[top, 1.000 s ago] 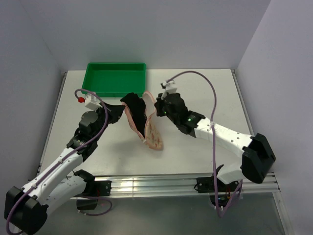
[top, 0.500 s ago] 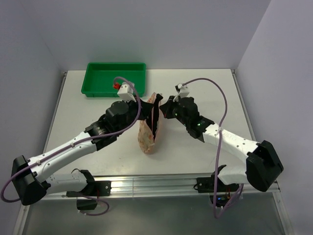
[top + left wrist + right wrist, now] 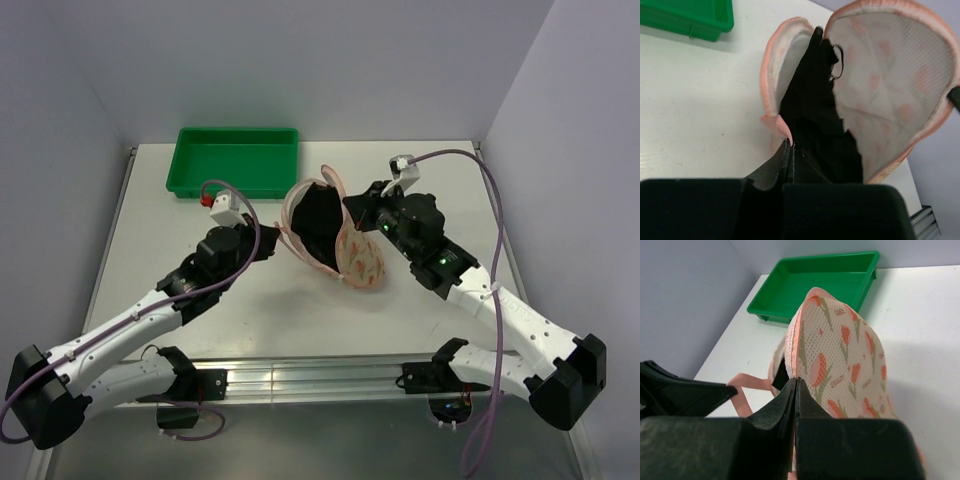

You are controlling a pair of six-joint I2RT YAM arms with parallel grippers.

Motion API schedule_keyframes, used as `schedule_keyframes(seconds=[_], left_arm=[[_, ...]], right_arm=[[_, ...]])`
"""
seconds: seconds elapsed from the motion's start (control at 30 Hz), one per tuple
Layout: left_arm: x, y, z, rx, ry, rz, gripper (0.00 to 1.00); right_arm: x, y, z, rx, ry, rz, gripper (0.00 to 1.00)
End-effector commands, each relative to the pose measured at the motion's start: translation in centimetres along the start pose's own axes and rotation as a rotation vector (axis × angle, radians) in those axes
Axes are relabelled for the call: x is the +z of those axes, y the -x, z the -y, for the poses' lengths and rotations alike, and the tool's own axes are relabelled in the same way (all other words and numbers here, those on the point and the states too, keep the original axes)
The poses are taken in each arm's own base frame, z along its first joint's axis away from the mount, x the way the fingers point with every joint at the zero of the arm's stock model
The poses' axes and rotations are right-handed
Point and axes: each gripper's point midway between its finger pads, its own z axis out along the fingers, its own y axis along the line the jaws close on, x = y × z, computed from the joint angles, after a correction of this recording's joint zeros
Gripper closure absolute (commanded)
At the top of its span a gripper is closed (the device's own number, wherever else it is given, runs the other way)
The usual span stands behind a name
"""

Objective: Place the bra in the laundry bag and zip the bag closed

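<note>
The pale pink laundry bag [image 3: 358, 255] hangs in the air over the table's middle, spread open between my two grippers. The black bra [image 3: 318, 218] sits inside it, between the two halves. My left gripper [image 3: 271, 240] is shut on the bag's left pink edging. My right gripper [image 3: 353, 209] is shut on the right half's edging. In the left wrist view the gripper [image 3: 791, 145] pinches the pink rim, with the bra [image 3: 815, 115] beside the bag's white mesh lining [image 3: 885, 75]. In the right wrist view the gripper [image 3: 796, 381] pinches the rim of the printed half [image 3: 845, 355].
The green plastic tray [image 3: 236, 161] stands at the back left of the table, and shows in the left wrist view [image 3: 685, 17] and the right wrist view [image 3: 815, 285]. A pink loop [image 3: 742, 382] hangs from the bag. Side walls stand close on both sides.
My left arm has drawn back to the left and my right arm has moved to the right. The bag went from nearly closed to spread open, showing the bra inside.
</note>
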Motion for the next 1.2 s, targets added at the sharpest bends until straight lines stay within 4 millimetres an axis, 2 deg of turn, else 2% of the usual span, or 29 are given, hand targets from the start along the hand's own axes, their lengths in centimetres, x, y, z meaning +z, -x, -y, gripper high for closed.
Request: schedule_keyframes(seconds=[0.0, 0.07, 0.2, 0.27, 0.33, 0.37, 0.43, 0.47, 0.5, 0.57, 0.6, 0.63, 0.67, 0.7, 0.73, 0.8, 0.83, 0.87, 0.9, 0.93, 0.97, 1.0, 1.03, 1.07, 1.13, 1.17], left_arm=[[-0.6, 1.6, 1.6, -0.054, -0.078, 0.058, 1.00], [-0.7, 0.9, 2.7, -0.080, -0.143, 0.033, 1.00], [-0.5, -1.2, 3.0, -0.102, -0.171, -0.037, 1.00], [-0.3, -2.9, 2.0, -0.111, -0.158, -0.073, 1.00], [-0.2, -3.9, 1.4, -0.135, -0.151, -0.087, 1.00], [-0.2, -5.1, 0.3, -0.137, -0.129, -0.108, 1.00], [-0.1, -6.2, -0.7, -0.162, -0.110, -0.119, 1.00], [-0.1, -7.4, -2.0, -0.164, -0.076, -0.136, 1.00], [-0.2, -8.0, -2.7, -0.171, -0.061, -0.142, 1.00], [-0.6, -9.6, -4.7, -0.184, -0.010, -0.165, 1.00], [-0.8, -9.4, -5.3, -0.193, 0.008, -0.146, 1.00], [-1.1, -9.8, -6.1, -0.198, 0.032, -0.149, 1.00], [-1.4, -10.4, -7.1, -0.197, 0.055, -0.154, 1.00], [-1.7, -10.0, -7.3, -0.204, 0.057, -0.133, 0.97], [-2.0, -10.2, -7.9, -0.201, 0.076, -0.137, 0.87], [-2.4, -10.0, -8.2, -0.199, 0.083, -0.127, 0.71], [-2.6, -10.0, -8.5, -0.191, 0.094, -0.126, 0.60], [-2.9, -10.3, -9.0, -0.181, 0.119, -0.141, 0.55], [-3.2, -10.1, -9.2, -0.179, 0.125, -0.138, 0.49], [-3.4, -10.0, -9.6, -0.173, 0.144, -0.133, 0.45], [-3.6, -9.9, -9.8, -0.171, 0.150, -0.130, 0.42], [-4.2, -10.3, -10.5, -0.158, 0.175, -0.147, 0.37], [-4.4, -10.3, -10.6, -0.140, 0.175, -0.149, 0.36], [-4.6, -10.4, -10.3, -0.133, 0.156, -0.164, 0.36], [-4.8, -10.8, -9.6, -0.084, 0.123, -0.206, 0.41], [-5.0, -11.2, -8.2, -0.075, 0.067, -0.251, 0.44]], right_arm=[[0.2, -1.5, -0.2, 0.006, 0.029, -0.053, 1.00], [1.9, -4.9, 1.4, -0.016, -0.033, -0.170, 1.00], [3.0, -6.0, 2.1, -0.066, -0.059, -0.215, 1.00], [4.0, -7.6, 1.8, -0.092, -0.047, -0.273, 1.00], [4.9, -8.0, 1.1, -0.119, -0.052, -0.283, 1.00], [5.7, -10.2, 0.5, -0.147, -0.045, -0.338, 1.00], [6.7, -11.5, -1.0, -0.173, -0.027, -0.373, 1.00], [7.2, -14.4, -2.0, -0.223, -0.029, -0.428, 0.99], [7.6, -14.8, -3.1, -0.245, -0.028, -0.441, 0.96], [8.1, -17.1, -4.1, -0.275, -0.032, -0.489, 0.90], [8.0, -17.7, -5.2, -0.272, -0.004, -0.502, 0.83], [7.9, -17.9, -5.3, -0.256, -0.002, -0.506, 0.68], [7.6, -17.4, -5.6, -0.220, -0.002, -0.490, 0.56], [7.4, -17.3, -4.7, -0.214, -0.033, -0.481, 0.43], [6.8, -16.1, -4.8, -0.196, -0.034, -0.455, 0.25], [5.8, -15.8, -3.8, -0.159, -0.063, -0.449, 0.17], [5.2, -15.5, -3.3, -0.140, -0.073, -0.439, 0.14], [4.2, -14.0, -3.7, -0.088, -0.066, -0.399, 0.14], [2.9, -15.5, -2.2, -0.074, -0.094, -0.414, 0.14], [1.9, -15.7, -1.8, -0.043, -0.098, -0.405, 0.14], [-0.4, -16.4, -0.8, 0.030, -0.109, -0.404, 0.14], [-1.4, -16.7, -0.5, 0.071, -0.106, -0.397, 0.14], [-2.5, -17.2, 0.0, 0.112, -0.110, -0.389, 0.14], [-4.7, -18.3, 1.1, 0.192, -0.124, -0.386, 0.14], [-6.7, -19.7, 2.8, 0.249, -0.167, -0.393, 0.16], [-8.0, -20.5, 4.3, 0.299, -0.207, -0.380, 0.17]])
